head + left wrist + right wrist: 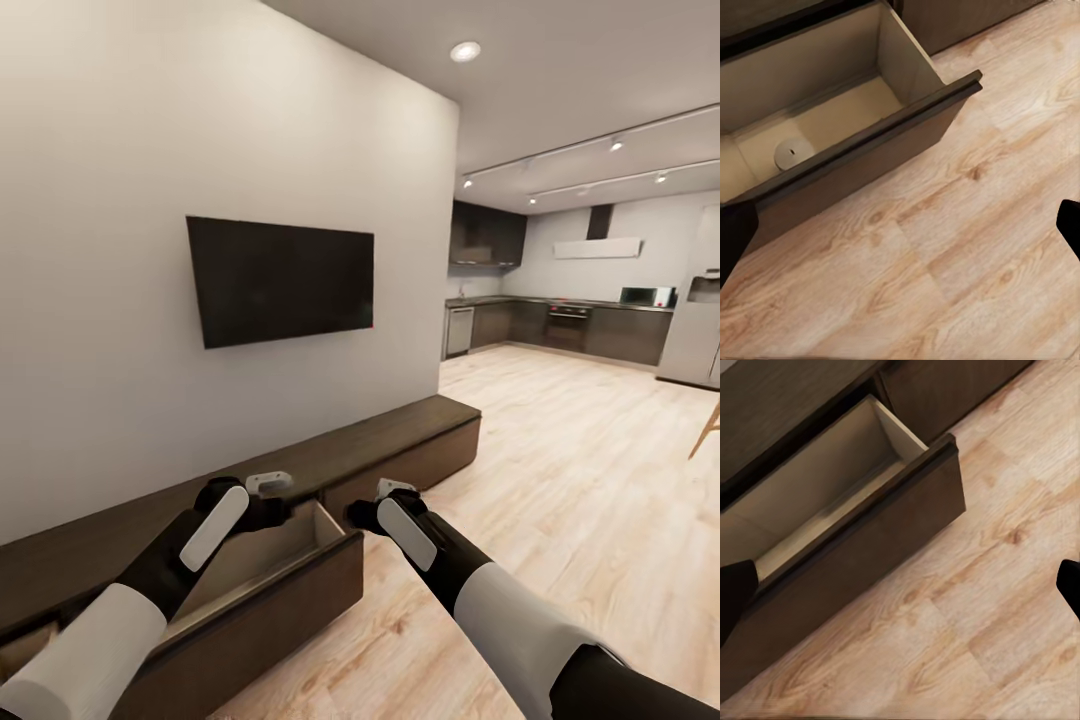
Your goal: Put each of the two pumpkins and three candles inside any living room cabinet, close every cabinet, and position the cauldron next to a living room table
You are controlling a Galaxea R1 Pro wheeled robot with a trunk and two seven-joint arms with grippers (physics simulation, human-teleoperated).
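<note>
The long low dark-brown wooden cabinet [400,440] along the near left wall stood with one tan-lined drawer [300,560] pulled out, and a short grey cylindrical candle [793,154] sat on its floor. Both grippers, left [270,484] and right [392,489], hovered over it, jaws spread and empty. I judged the pumpkins, remaining candles, closing and cauldron still undone.

My cabinet [400,440] is dark brown, its open drawer [832,112] lined in pale tan. A light grey candle [793,154] sits inside. The floor [560,470] is blond wood with wavy grain. My arms are black and white.
</note>
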